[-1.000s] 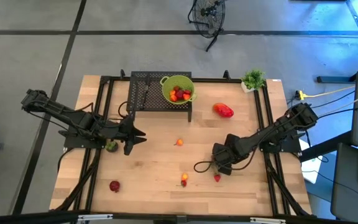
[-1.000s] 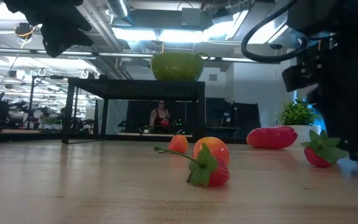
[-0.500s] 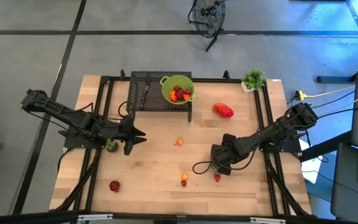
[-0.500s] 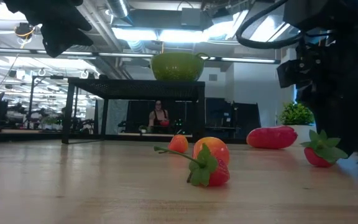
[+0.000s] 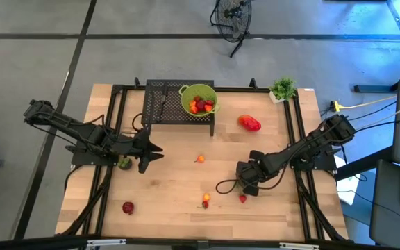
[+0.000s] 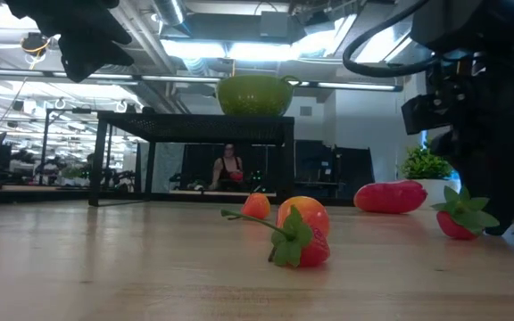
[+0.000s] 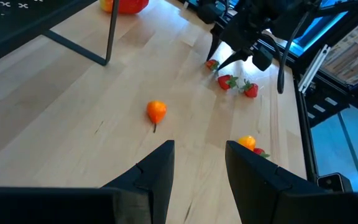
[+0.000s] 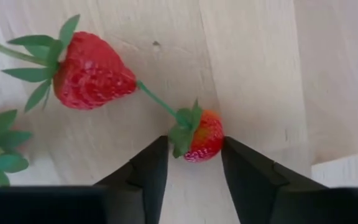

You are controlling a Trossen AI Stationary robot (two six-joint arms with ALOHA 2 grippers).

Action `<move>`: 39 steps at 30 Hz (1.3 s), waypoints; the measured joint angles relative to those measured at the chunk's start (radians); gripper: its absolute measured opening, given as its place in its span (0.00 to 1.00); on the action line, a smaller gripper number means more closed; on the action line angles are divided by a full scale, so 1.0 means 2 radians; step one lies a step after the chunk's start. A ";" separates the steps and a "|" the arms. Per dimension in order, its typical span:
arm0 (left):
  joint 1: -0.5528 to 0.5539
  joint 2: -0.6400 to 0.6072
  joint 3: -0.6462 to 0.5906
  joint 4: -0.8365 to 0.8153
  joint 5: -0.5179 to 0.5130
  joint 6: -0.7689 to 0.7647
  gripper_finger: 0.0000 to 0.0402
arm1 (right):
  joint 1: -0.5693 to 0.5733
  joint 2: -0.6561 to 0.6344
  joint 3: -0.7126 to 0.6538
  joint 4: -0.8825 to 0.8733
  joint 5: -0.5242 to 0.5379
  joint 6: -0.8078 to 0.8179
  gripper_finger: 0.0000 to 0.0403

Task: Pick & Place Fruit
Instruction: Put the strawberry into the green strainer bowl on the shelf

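My right gripper [image 8: 190,163] sits low over the table [image 5: 172,184], fingers [image 8: 148,165] narrowed around a small strawberry [image 8: 199,135]; each tip stands just beside it, and I cannot tell whether they press it yet. A green stem joins it to a bigger strawberry [image 8: 92,70] just beyond. Farther off, my left gripper [image 7: 197,165] hangs above the table's left side, fingers partly apart, holding nothing. An orange fruit [image 7: 156,111] lies ahead of it. The green bowl [image 5: 198,99] on the black rack [image 5: 160,104] holds more fruit.
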 joint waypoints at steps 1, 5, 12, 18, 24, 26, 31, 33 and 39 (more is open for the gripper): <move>0.000 0.000 0.000 0.000 0.000 0.000 0.35 | 0.000 0.000 0.000 0.001 0.000 -0.002 0.37; 0.000 0.000 0.000 0.000 0.000 0.000 0.35 | 0.000 0.000 0.000 0.004 -0.002 -0.004 0.32; 0.000 0.000 0.000 0.000 0.000 0.000 0.35 | -0.001 0.000 0.000 0.007 0.002 0.001 0.26; 0.000 0.000 0.000 0.000 0.000 0.000 0.35 | -0.006 0.001 -0.001 0.009 -0.002 -0.008 0.39; 0.000 0.000 0.000 0.000 0.000 0.000 0.35 | -0.006 0.001 -0.001 0.021 0.003 -0.021 0.57; 0.000 0.000 0.000 0.000 -0.001 0.000 0.35 | -0.006 0.001 -0.001 0.030 0.003 -0.021 0.61; 0.000 0.000 0.000 0.000 -0.011 0.000 0.35 | -0.007 0.002 -0.001 0.035 0.002 -0.021 0.60; 0.000 0.000 0.000 0.000 -0.011 0.000 0.35 | -0.007 0.002 -0.001 0.031 -0.001 -0.019 0.57; 0.000 0.000 0.000 0.000 -0.011 0.000 0.35 | -0.009 0.002 0.000 0.025 -0.009 -0.014 0.46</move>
